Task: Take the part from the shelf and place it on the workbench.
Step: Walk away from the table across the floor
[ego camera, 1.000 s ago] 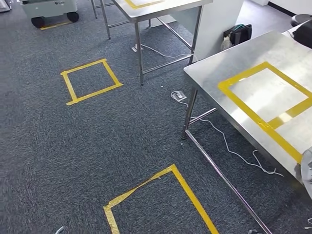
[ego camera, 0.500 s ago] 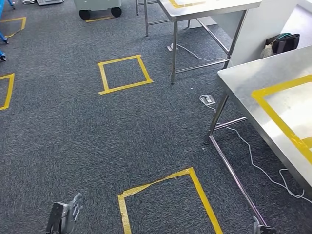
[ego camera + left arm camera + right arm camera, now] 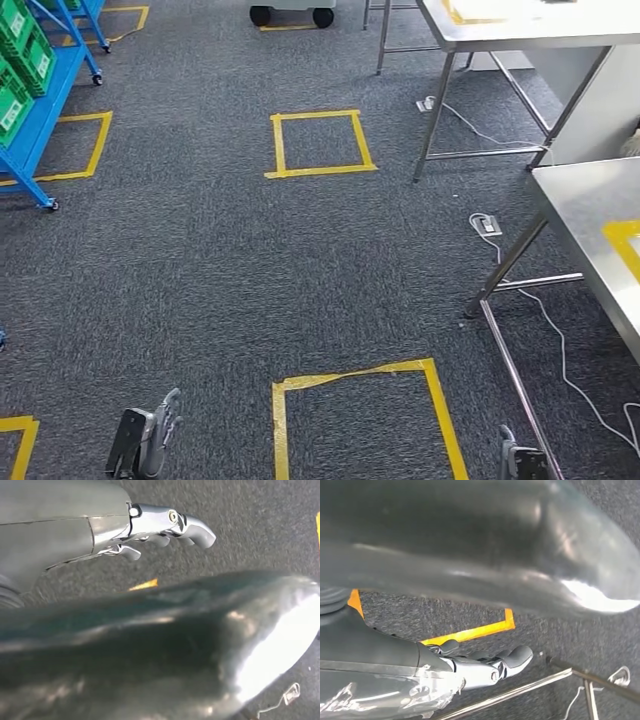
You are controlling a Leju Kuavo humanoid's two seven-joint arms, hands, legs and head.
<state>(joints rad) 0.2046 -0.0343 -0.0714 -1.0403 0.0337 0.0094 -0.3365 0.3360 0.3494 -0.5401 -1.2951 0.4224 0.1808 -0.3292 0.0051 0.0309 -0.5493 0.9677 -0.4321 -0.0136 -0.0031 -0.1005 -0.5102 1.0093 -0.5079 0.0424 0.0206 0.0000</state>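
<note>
Grey carpet covered the floor. A yellow tape square marked its middle. Nearer the camera than that square lay a larger tape outline. To the square's left sat another tape outline. To its right, a white cable ran from a small floor socket. Beyond the square, a wheeled cart base stood on a strip of yellow tape.

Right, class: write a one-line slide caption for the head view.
Both hands, left hand and right hand, hang empty over grey carpet with yellow tape squares; blue shelf left, steel workbench right.
</note>
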